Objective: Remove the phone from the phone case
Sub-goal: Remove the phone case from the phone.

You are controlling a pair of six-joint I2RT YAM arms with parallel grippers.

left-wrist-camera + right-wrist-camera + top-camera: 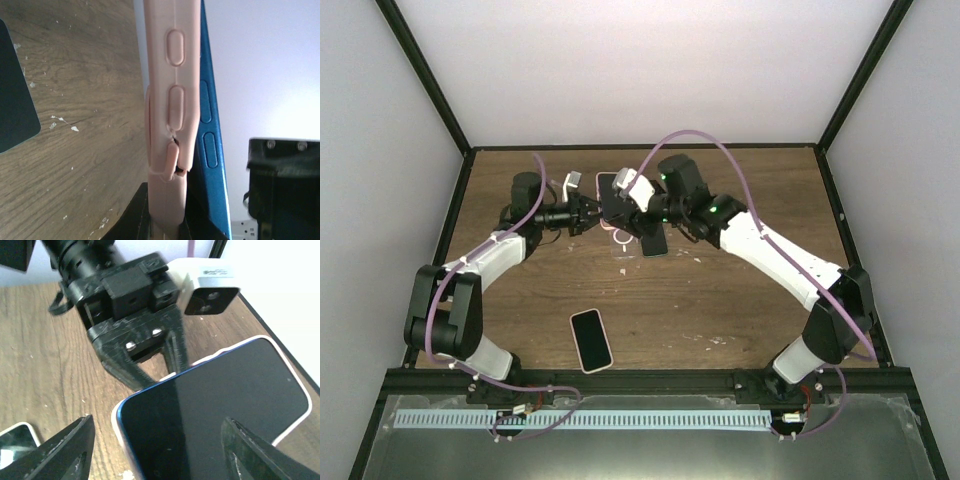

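The left hand (590,213) is pressed together on the pink phone case (167,100), which is held roughly flat over the bench (720,300). The blue phone (209,130) is seen along the case's side. The right hand (157,452) is spread around that phone.

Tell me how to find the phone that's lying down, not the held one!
Start at the wooden table and look toward its near edge, a little left of the middle. The phone lies flat there on its own, dark screen up with a pale rim. The other phone is held up at the far side in a pink case; this one has nothing touching it.
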